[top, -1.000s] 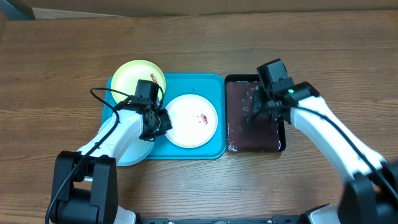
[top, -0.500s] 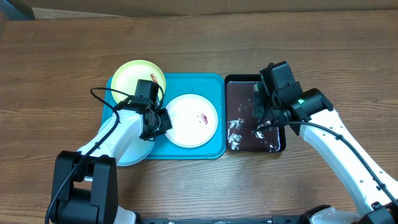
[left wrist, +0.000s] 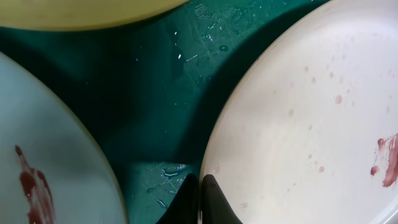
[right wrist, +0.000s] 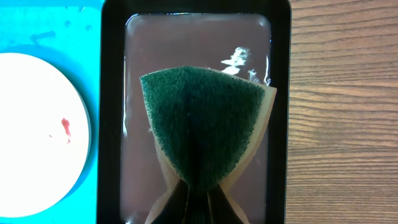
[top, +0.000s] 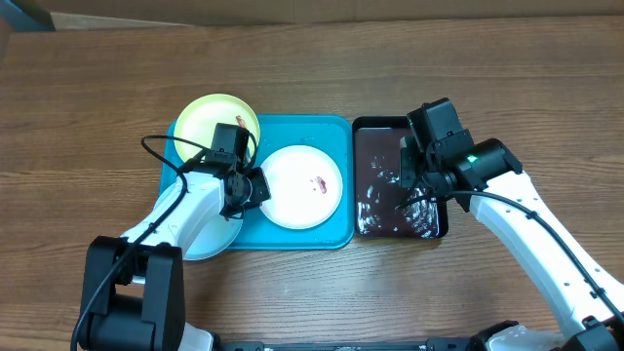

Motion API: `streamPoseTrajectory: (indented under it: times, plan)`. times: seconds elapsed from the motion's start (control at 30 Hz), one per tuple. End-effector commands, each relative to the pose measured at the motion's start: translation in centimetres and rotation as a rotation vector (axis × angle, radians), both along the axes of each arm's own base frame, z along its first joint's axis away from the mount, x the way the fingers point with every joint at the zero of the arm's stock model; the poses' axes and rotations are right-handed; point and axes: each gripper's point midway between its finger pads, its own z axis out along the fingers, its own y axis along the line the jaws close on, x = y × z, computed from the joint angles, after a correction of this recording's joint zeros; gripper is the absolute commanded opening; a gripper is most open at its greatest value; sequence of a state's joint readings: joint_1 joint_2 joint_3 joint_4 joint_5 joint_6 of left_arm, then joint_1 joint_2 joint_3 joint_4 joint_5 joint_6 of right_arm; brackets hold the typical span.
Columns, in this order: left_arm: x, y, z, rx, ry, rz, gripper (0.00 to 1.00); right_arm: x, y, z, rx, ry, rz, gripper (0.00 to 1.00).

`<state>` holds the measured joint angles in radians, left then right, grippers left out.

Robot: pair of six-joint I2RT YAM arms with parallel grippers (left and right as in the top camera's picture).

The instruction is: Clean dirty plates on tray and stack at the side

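Right gripper point(right wrist: 194, 198) is clamped on the narrow end of a sponge point(right wrist: 205, 118). The sponge fans out ahead of the fingers, dark green scouring face up over a yellow body. Directly beneath it lies the black pan point(right wrist: 281, 124), holding brownish water point(right wrist: 134, 74); whether the sponge touches the water I cannot tell. Beside the pan, on the side toward the other arm, runs the turquoise tray point(right wrist: 50, 25). Bare wooden table point(right wrist: 342, 93) lies on the pan's opposite side.

Left gripper point(left wrist: 200, 199) is closed on the rim of the white plate point(left wrist: 311, 106), whose edge runs into the seam between the fingers. That plate spreads away from the fingers toward the right arm. It is dotted with reddish specks point(left wrist: 337, 99), with a larger red smear point(left wrist: 385, 158) farther in. On the other side of the fingers, across a wet strip of tray, sits the pale blue plate point(left wrist: 50, 143), marked with a dark red streak point(left wrist: 28, 186). Ahead of the fingers lies the yellow-green plate point(left wrist: 81, 9). Seen from overhead, it overhangs the tray's far corner. The pale blue plate lies largely under the left arm point(top: 185, 210) and hangs over the tray's near edge.
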<state>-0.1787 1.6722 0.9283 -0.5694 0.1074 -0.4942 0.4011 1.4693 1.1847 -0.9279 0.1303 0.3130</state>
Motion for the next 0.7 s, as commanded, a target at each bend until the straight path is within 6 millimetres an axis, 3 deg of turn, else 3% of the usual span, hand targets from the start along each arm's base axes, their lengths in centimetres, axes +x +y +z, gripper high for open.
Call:
streamPoseTrajectory:
  times: [0.0, 0.23, 0.33, 0.43, 0.53, 0.57, 0.6, 0.67]
  plan:
    - [-0.1, 0.3, -0.3, 0.014, 0.003, 0.003, 0.04, 0.2, 0.2, -0.1, -0.003, 0.001, 0.008, 0.04]
    - [0.4, 0.2, -0.2, 0.007, -0.013, 0.019, 0.04, 0.1, 0.1, -4.6, -0.058, 0.066, 0.068, 0.04]
    - [0.5, 0.2, -0.2, 0.007, -0.019, 0.019, 0.04, 0.7, 0.3, -5.5, -0.067, 0.065, 0.08, 0.04]
    - [0.9, 0.2, -0.1, 0.003, -0.035, 0.02, 0.04, 1.5, 0.6, -4.6, -0.07, 0.033, 0.117, 0.04]
    - [0.9, 0.1, -0.1, 0.003, -0.036, 0.02, 0.04, 1.9, 0.8, -2.5, -0.082, 0.027, 0.147, 0.04]
    - [0.8, 0.1, -0.1, 0.003, -0.034, 0.018, 0.04, 2.0, 0.9, -1.6, -0.08, 0.026, 0.146, 0.17]
    - [0.7, 0.1, -0.1, 0.004, -0.03, 0.017, 0.04, 2.1, 1.0, -0.8, -0.079, 0.024, 0.146, 0.18]
    - [0.6, 0.1, -0.1, 0.005, -0.023, 0.018, 0.04, 2.2, 1.0, 0.6, -0.078, 0.023, 0.145, 0.1]
